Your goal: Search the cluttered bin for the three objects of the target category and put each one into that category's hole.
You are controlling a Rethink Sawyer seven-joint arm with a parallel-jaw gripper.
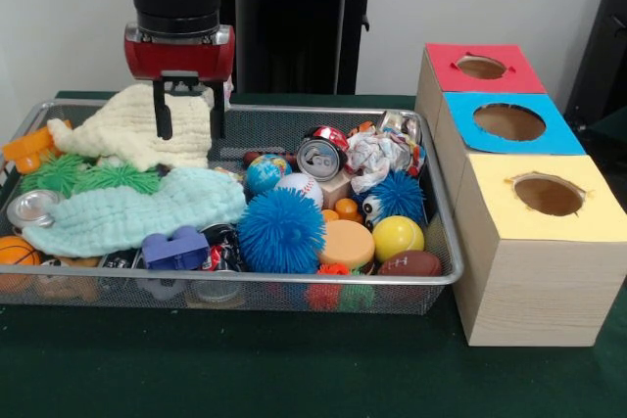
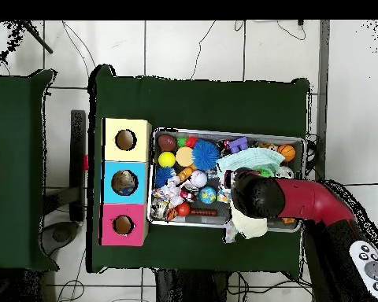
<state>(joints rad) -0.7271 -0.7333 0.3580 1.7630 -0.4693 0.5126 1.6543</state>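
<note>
The cluttered bin [image 1: 443, 279], a silver wire mesh tray, is full of toys; it also shows in the overhead view [image 2: 224, 131]. My gripper [image 1: 190, 116] is open and hangs over the bin's far left part, just above a cream knitted cloth [image 1: 127, 134]. Nothing is between its fingers [image 1: 163, 116]. Three wooden boxes stand beside the bin, each with a round hole: red top [image 1: 519, 70], blue top [image 1: 490, 134], yellow top [image 1: 588, 212]. In the overhead view my arm [image 2: 302, 200] covers the gripper.
In the bin lie a mint cloth [image 1: 137, 212], green spiky balls [image 1: 88, 175], a big blue spiky ball [image 1: 281, 230], a yellow ball [image 1: 397, 237], a baseball [image 1: 299, 188], a soda can [image 1: 320, 156], crumpled paper [image 1: 377, 156], a football [image 1: 409, 263], a basketball [image 1: 15, 252].
</note>
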